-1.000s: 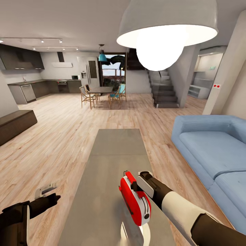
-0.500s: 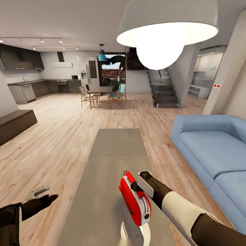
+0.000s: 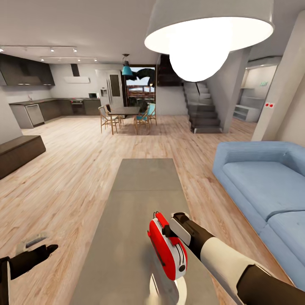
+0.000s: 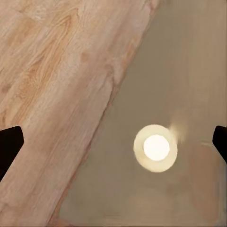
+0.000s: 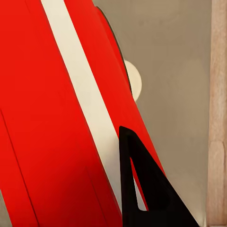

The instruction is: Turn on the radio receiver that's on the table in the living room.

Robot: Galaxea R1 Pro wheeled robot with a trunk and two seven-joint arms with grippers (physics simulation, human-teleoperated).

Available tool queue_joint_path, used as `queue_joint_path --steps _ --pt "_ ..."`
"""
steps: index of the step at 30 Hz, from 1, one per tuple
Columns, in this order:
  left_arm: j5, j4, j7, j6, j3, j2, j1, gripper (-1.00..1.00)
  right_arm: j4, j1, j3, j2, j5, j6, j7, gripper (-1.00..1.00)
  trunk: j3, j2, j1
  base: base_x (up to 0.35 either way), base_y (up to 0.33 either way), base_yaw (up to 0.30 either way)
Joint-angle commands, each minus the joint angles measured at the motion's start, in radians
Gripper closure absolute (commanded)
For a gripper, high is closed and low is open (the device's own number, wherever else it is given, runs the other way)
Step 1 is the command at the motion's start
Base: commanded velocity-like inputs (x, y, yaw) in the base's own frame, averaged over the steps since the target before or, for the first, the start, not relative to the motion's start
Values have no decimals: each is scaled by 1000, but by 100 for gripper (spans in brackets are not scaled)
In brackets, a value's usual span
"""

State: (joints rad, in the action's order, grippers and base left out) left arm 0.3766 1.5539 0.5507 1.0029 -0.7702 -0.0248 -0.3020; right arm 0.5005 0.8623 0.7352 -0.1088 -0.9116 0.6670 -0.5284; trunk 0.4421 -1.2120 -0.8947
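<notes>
the right gripper held the radio receiver [image 3: 167,247] up above the near end of the grey counter [image 3: 140,199], toward its sofa-side edge, and was pressed against the radio's white side band. in the right wrist view one dark fingertip [image 5: 142,189] lay directly on the red casing [image 5: 52,142] beside that band. the left gripper [image 3: 36,250] hung over the wood plank floor [image 3: 72,169], well apart from the counter's opposite long edge. in the left wrist view its two dark fingertips [image 4: 9,146] sat at opposite margins, the jaws set wide with nothing between them, above the counter edge [image 4: 156,85] and a round lamp reflection [image 4: 155,147]. the blue sofa [image 3: 262,186] ran beside the counter's right-hand long edge, and the white dome pendant lamp [image 3: 207,25] hung overhead.
</notes>
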Motion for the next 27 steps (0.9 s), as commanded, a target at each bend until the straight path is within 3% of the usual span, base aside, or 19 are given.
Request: queue_joint_path --steps 1,5,9,18,27 --pt "-1 0 0 1 -7 11 0 -100 0 0 0 0 2 -2 -1 100 0 0 0 0 0 0" --pt "-3 0 0 1 -44 34 0 -100 0 1 0 0 2 -2 -1 100 0 0 0 0 0 0" --pt "-5 0 0 1 -65 40 0 -100 0 1 0 0 2 -2 -1 100 3 -7 -4 0 0 0" --pt "-5 0 0 2 -73 45 0 -100 -1 1 0 1 2 -5 -1 100 31 -70 -38 0 0 0" --pt "-5 0 0 2 -73 46 0 -100 -33 0 3 1 3 -58 0 100 59 -133 -73 0 0 0"
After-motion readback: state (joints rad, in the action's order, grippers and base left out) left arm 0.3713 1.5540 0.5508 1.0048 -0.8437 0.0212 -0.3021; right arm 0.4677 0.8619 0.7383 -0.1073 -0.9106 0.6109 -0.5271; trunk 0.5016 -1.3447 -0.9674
